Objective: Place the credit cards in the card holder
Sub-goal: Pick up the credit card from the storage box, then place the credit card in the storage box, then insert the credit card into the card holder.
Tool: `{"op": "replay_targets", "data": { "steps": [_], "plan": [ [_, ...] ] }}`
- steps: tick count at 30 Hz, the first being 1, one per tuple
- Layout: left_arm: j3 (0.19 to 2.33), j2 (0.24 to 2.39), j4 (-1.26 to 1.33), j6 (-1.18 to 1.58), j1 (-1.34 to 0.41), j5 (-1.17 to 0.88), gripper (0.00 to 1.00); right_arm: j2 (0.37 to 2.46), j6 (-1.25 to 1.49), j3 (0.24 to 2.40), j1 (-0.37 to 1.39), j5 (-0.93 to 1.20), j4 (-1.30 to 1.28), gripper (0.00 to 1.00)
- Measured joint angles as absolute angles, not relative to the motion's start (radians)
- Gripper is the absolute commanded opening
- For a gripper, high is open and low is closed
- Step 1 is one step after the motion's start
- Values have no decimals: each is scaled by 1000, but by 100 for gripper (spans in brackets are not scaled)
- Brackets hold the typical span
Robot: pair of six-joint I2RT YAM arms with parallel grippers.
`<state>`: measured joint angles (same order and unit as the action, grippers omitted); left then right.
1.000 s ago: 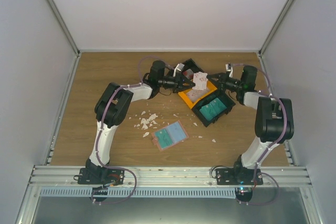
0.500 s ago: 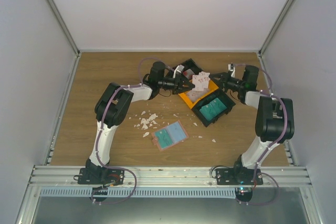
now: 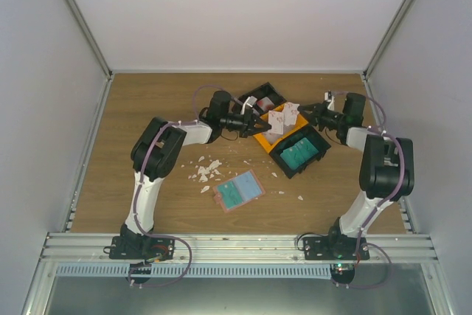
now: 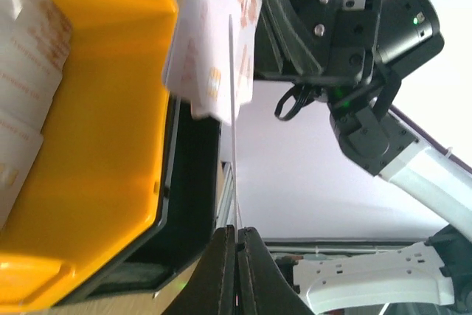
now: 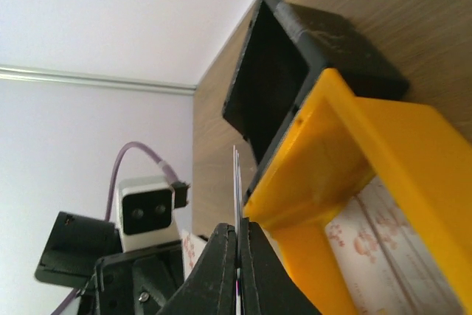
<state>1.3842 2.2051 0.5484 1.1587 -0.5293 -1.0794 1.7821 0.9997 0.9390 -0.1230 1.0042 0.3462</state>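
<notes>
Over the orange bin [image 3: 259, 140], my left gripper [image 3: 257, 121] is shut on a single white credit card [image 3: 275, 119], which the left wrist view shows edge-on [image 4: 234, 145]. My right gripper [image 3: 304, 113] faces it, shut on a small bunch of white cards with red markings [image 3: 291, 108], [image 4: 214, 49]. The right wrist view shows these cards as thin edges [image 5: 237, 175]. The single card's far end lies beside that bunch. The pink card holder [image 3: 257, 183] lies open on the table at front centre, with teal cards [image 3: 232, 193] on it.
More white cards lie in the orange bin [image 4: 110, 145]. A black bin [image 3: 318, 149] with teal cards [image 3: 298, 155] stands beside it. Another black bin [image 3: 263, 91] is behind. White crumbs [image 3: 205, 170] are scattered left of the holder. Walls enclose the table.
My left gripper has closed on one white card and drawn back slightly toward the front. The right gripper has moved a little right with its bunch, so the two have come apart.
</notes>
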Motion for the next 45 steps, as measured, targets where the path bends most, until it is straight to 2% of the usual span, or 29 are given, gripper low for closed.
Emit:
{"op": "replay_targets", "data": {
  "steps": [14,17,23,30,33,38,42,45],
  "plan": [
    [1292,1982,360,990,-529,-997,0,1781,783,1002,-79,831,103,3],
    [1289,1950,317,951,-529,-975,0,1781,731,1050,-44,778,39,11],
    [1246,1894,241,898,-529,-929,0,1780,622,1226,33,642,-127,45],
    [1191,1781,175,859,-529,-875,0,1691,542,1235,71,488,-268,62],
    [1150,1712,159,844,-529,-852,0,1559,507,1161,96,482,-278,68],
    [1059,1574,154,841,-529,-838,0,1267,503,981,180,630,-176,78],
    [983,1462,165,850,-530,-848,0,1127,576,844,257,746,-44,78],
    [931,1374,187,870,-530,-867,0,1098,638,789,299,796,23,74]
  ]
}}
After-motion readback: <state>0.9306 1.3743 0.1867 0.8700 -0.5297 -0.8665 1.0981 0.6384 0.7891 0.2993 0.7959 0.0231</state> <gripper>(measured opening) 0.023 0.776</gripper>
